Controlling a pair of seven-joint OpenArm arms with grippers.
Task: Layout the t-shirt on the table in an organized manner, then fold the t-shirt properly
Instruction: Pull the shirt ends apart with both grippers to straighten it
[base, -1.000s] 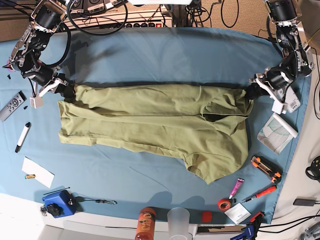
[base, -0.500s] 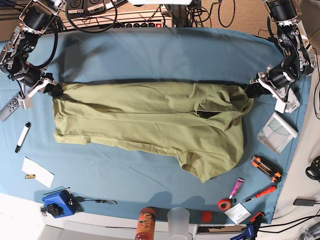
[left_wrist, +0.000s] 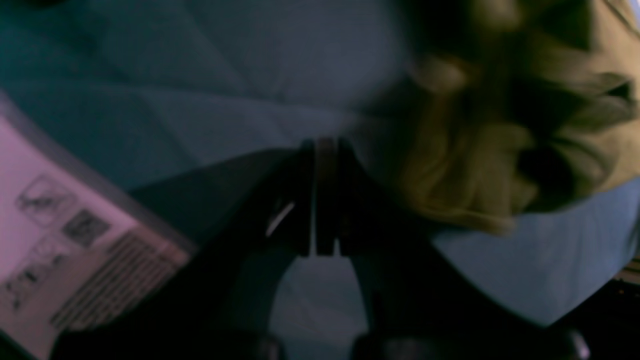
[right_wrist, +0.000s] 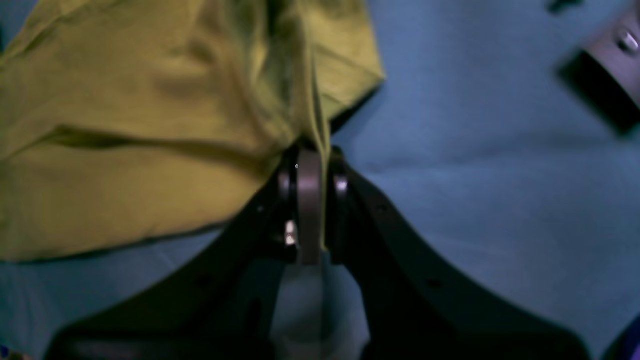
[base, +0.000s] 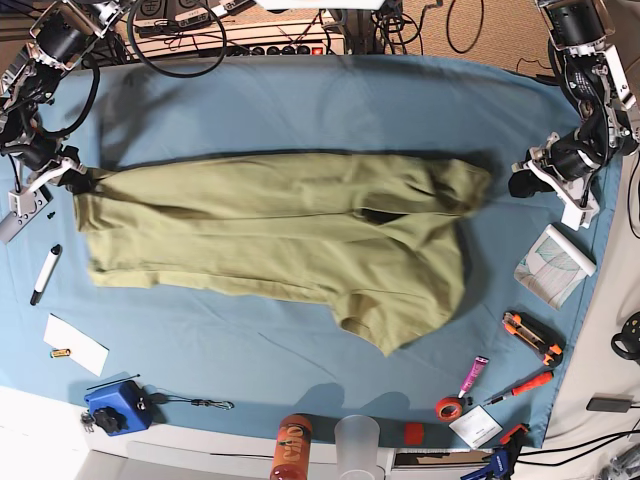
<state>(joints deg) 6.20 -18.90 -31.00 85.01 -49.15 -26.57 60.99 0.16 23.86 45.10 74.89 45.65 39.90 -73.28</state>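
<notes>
Shirt (base: 270, 235) lies stretched across the middle of the table (base: 300, 100), one sleeve trailing toward the near edge. Right gripper (right_wrist: 310, 165) is pinched on the shirt's hem corner at the table's side. Left gripper (left_wrist: 320, 150) is pressed together with no cloth between the jaws; the shirt's bunched end lies just beside it, apart. Risk: with only one corner held, any further pull by the right arm would drag the whole shirt sideways rather than flatten it, and the loose end would stay crumpled. The held corner sits near a marker (base: 45, 272) and a white card (base: 75, 343), so dragged cloth could sweep them. Table covered in smooth teal cloth; cutter (base: 530, 337), tape (base: 448, 407), cup (base: 357, 440) and bottle (base: 291, 447) line its near edge; cables behind.
</notes>
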